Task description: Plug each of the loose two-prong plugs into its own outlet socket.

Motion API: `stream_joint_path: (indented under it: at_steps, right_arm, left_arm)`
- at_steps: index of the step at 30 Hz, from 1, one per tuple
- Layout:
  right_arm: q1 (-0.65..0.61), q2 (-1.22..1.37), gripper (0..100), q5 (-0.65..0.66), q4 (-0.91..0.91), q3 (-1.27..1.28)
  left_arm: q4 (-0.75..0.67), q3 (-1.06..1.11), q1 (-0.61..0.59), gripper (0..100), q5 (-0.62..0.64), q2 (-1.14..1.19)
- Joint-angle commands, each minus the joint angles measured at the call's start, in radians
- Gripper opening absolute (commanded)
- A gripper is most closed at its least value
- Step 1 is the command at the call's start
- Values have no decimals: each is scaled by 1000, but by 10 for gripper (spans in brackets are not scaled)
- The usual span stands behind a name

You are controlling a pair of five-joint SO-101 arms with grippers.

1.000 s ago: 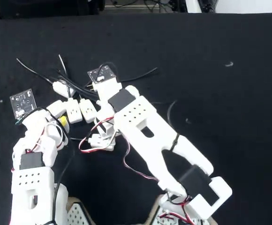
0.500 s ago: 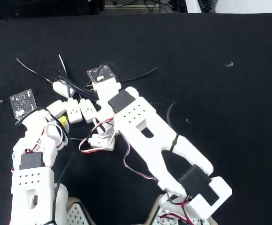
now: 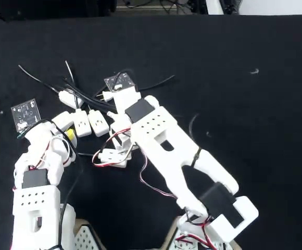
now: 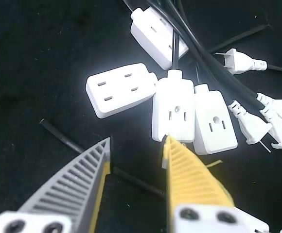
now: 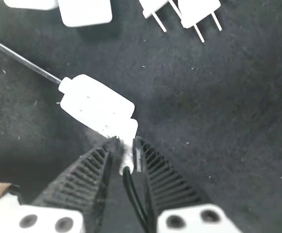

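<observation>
One plug [image 5: 127, 132] inside the right pincer [image 5: 124, 144], against a socket [image 5: 93, 104]

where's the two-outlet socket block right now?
In the left wrist view the two-outlet block lies just beyond the open left gripper, beside a three-hole socket. In the high view it sits on the left side of the black table.

Robotics lab bench, black-clothed table [image 3: 255, 130], white printed arms [image 3: 166, 146], exposed servo wiring [image 3: 101, 157]
</observation>
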Motion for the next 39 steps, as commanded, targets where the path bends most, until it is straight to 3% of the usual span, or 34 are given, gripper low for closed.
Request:
stream_joint_path:
  at_steps: [1, 11, 17, 23, 37, 39]
  right_arm:
    - [12, -13, 11, 68, 37, -10]
    - [11, -203, 11, 129, -35, -8]
    - [48, -303, 11, 135, -236, 251]
    - [181, -269, 15, 252, -428, 499]
    - [305, -156, 18, 646, -299, 407]
    - [304, -139, 69, 703, -290, 409]
  left_arm:
    - [-12, -18, -15, 180, -8, -9]
    - [-12, -18, -5, 180, -6, -9]
    - [-12, -16, -5, 180, -6, -9]
    - [-12, -19, -7, 180, -6, -9]
    - [-6, -18, -5, 180, -6, -9]
    - [-6, -16, -5, 180, -6, -9]
